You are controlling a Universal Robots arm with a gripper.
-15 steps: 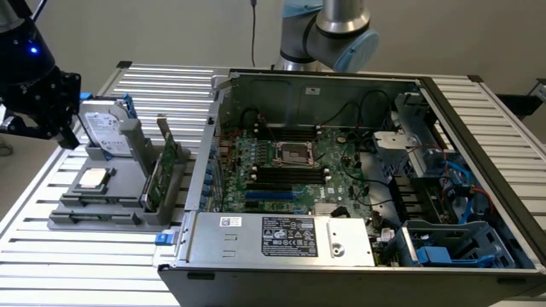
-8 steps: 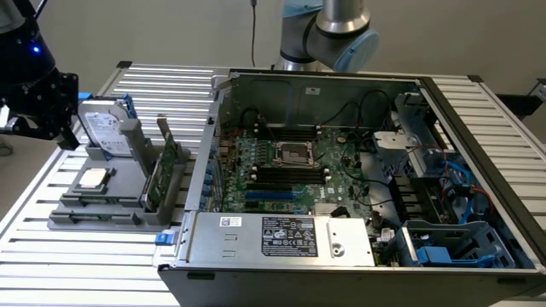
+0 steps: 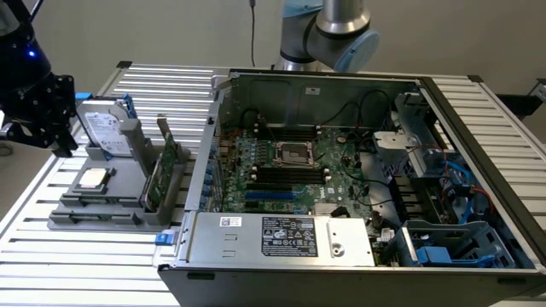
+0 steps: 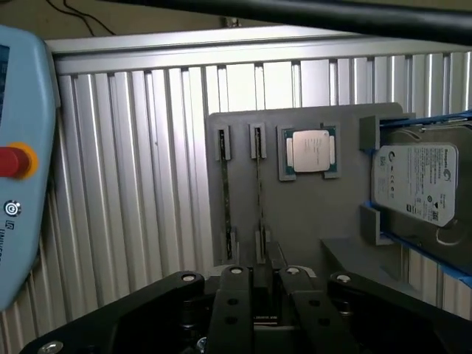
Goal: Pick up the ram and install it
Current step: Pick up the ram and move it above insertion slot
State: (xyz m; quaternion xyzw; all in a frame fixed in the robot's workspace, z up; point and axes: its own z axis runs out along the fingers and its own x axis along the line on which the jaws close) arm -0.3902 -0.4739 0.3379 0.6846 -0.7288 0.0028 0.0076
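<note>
The gripper (image 4: 264, 279) hangs above the grey holder (image 4: 324, 217), its two fingers nearly shut and gripping nothing. The ram (image 4: 259, 192) stands on edge in one of the holder's two long slots, the one just beside the processor chip (image 4: 310, 151), clear of the fingers. A hard drive (image 4: 417, 184) with blue rails sits past the chip. In the exterior view the holder rests on a slatted metal table (image 3: 85, 268), with a green card (image 3: 160, 174) upright along the side nearest the open computer case (image 3: 282, 96), where the motherboard (image 3: 295, 192) lies flat inside.
</note>
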